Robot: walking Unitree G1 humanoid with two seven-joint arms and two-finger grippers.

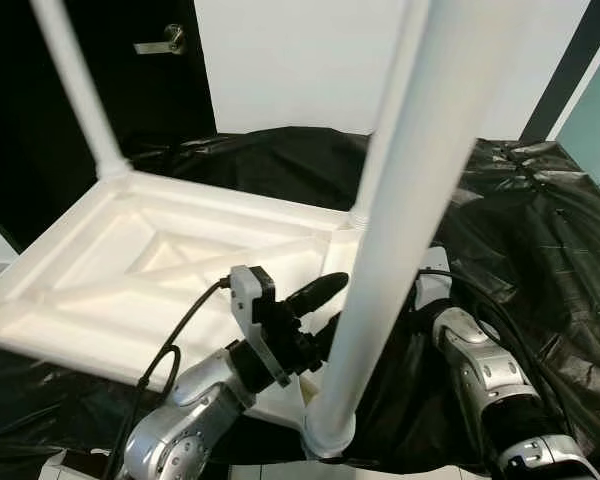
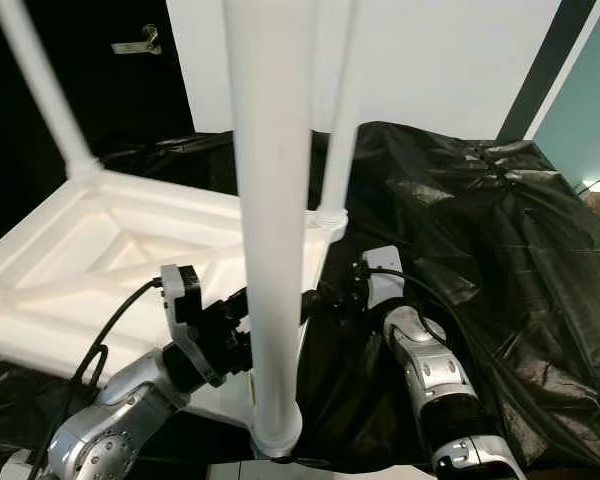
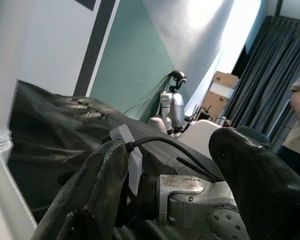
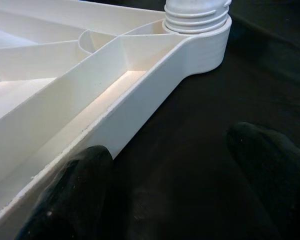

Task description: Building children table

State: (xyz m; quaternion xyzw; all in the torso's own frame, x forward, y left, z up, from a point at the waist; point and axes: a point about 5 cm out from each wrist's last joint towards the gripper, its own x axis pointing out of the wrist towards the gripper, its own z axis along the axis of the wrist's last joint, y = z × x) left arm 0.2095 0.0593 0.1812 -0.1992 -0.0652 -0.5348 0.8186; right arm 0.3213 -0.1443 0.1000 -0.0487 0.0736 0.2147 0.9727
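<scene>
Far leg (image 1: pixel 78 85) stands screwed into the back corner of the upturned white table (image 1: pixel 100 270), well beyond the left gripper (image 1: pixel 315 305). Table lies underside up on black sheeting (image 1: pixel 540 230), ribs showing. Left gripper reaches across the near edge toward the nearest leg (image 1: pixel 400 200), fingers spread and grasping nothing; its wrist view looks between both fingers at the right arm. Nearest leg rises from the front corner socket just beside that gripper; a further leg (image 2: pixel 340 110) stands behind it. Right gripper (image 4: pixel 170 185), past the leg, hovers low over the sheeting with one finger (image 4: pixel 70 195) against the table's edge, released, holding nothing. Judgement: step in hand is seating the nearest leg. Do it well by closing squarely on the leg low down, bracing the table's rim, and turning without tilting the thread.
</scene>
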